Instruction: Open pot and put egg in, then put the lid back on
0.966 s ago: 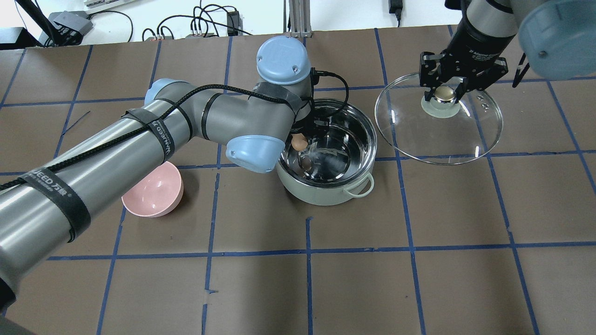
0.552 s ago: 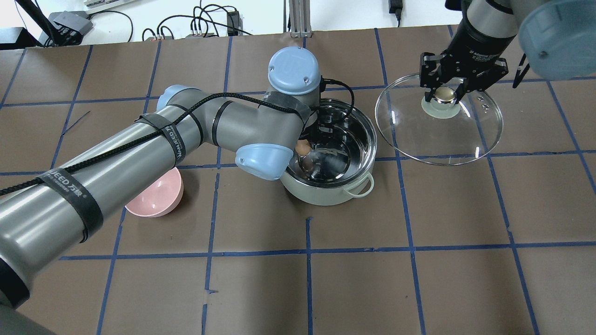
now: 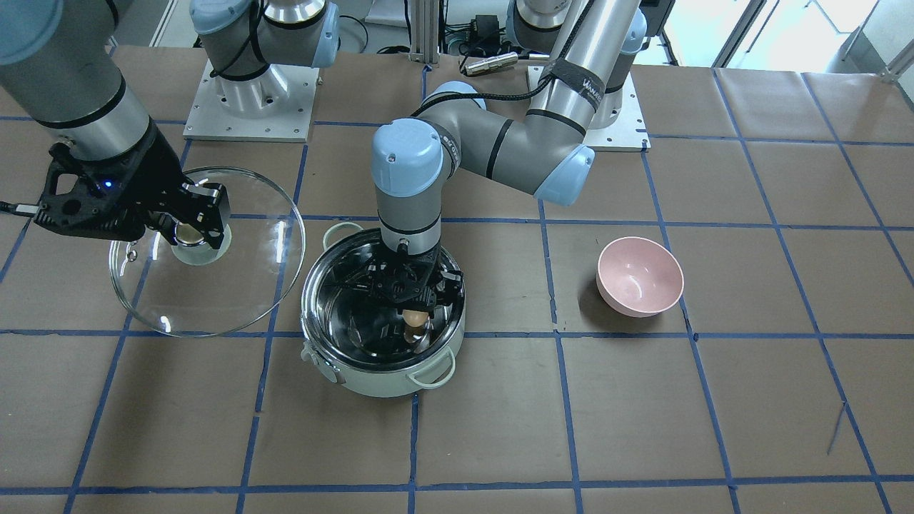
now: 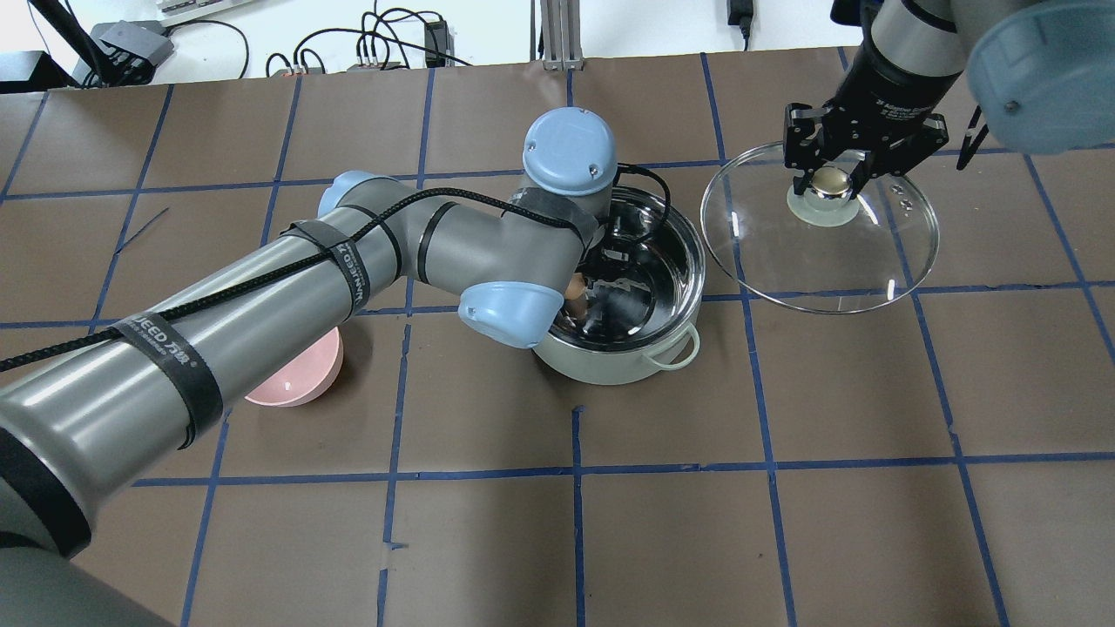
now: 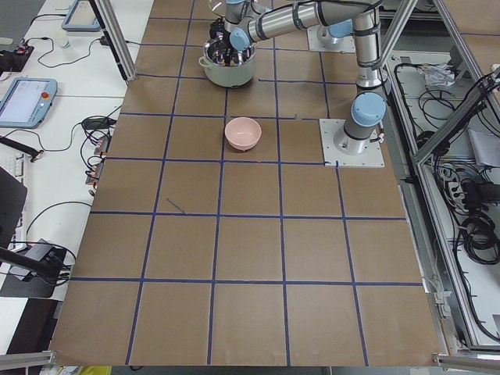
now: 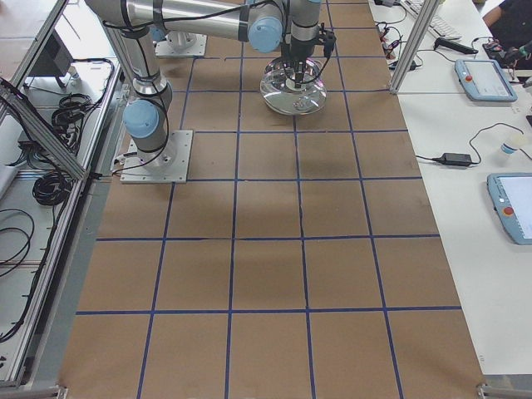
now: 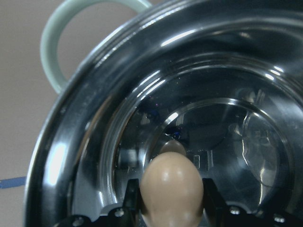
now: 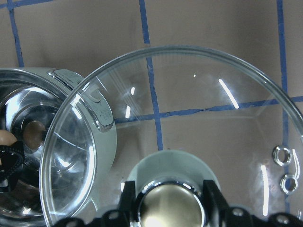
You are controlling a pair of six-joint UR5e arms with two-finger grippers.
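The mint-green pot [image 3: 378, 382] stands open mid-table, its steel inside showing; it also shows in the overhead view [image 4: 610, 370] and the left wrist view [image 7: 71, 142]. My left gripper [image 3: 414, 314] reaches down inside the pot and is shut on the tan egg [image 3: 414, 316], which it holds above the pot's floor [image 7: 173, 182]. From overhead the egg [image 4: 575, 286] peeks out beside the wrist. My right gripper [image 4: 829, 180] is shut on the cream-gold knob [image 8: 166, 203] of the glass lid [image 4: 819, 261]. It holds the lid beside the pot, lifted and tilted.
A pink bowl [image 3: 639, 278] stands on the table on my left of the pot, partly under my left forearm in the overhead view [image 4: 296, 374]. The lid's rim overlaps the pot's edge in the right wrist view [image 8: 71, 123]. Brown paper with blue tape lines covers the table.
My left arm has swung further over the pot and carried the egg deeper inside it. The right gripper and the lid have barely moved.
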